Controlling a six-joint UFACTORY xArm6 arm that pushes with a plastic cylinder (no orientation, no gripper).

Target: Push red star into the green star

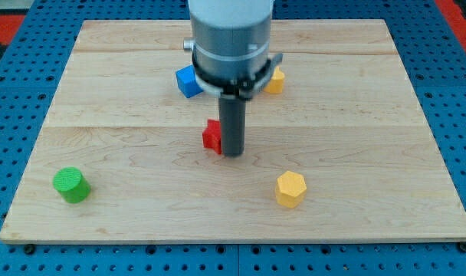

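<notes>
The arm hangs over the middle of the wooden bench [126, 100], its grey body filling the top centre of the frame and the dark rod dropping straight down from it. My tip [232, 155] rests on the bench just right of the red block [211, 136], touching it or nearly so; the rod hides the block's right side, so its star shape cannot be fully made out. There is no claw on this rig, so nothing is clenched or released; the rod can only shove.

The one green block [70, 185] in view sits well apart in the lower left of the frame, near the bench's edge. It reads more as a rounded lump than a clear star from here, so it is not the target; the green star is hidden behind the arm. A push toward the top of the frame would carry the red block that way; the tip may need to sit on the block's near side first.

The other blocks lie off that line: a blue block [188, 81] and a small yellow block [275, 80] near the top centre, partly behind the arm, and a yellow hexagonal block [290, 188] at the lower right of centre.
</notes>
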